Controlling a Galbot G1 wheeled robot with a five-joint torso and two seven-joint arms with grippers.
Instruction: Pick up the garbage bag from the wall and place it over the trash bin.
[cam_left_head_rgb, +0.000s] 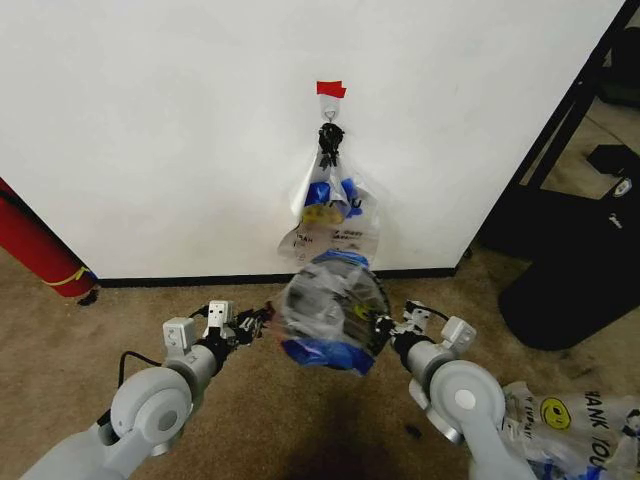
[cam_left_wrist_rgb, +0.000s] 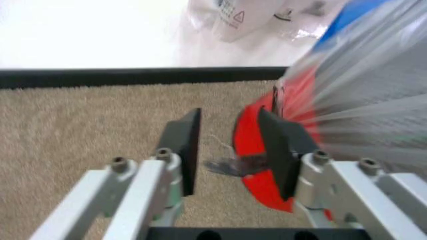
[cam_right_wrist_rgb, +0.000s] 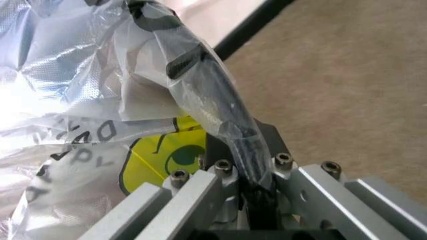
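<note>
Both arms reach up from the lower edge of the head view: the left claw (cam_left_head_rgb: 262, 318) at centre left, the right claw (cam_left_head_rgb: 385, 328) against the garbage bag (cam_left_head_rgb: 335, 310) draped over the trash bin (cam_left_head_rgb: 362, 282). More bags (cam_left_head_rgb: 330, 215) hang from the wall (cam_left_head_rgb: 150, 120) at upper centre.

Left wrist view: the left claw (cam_left_wrist_rgb: 230, 150) is released, empty, beside the bin's red base (cam_left_wrist_rgb: 253, 145).

Right wrist view: the right claw (cam_right_wrist_rgb: 243, 172) is clenched on the bag's (cam_right_wrist_rgb: 100, 100) plastic
</note>
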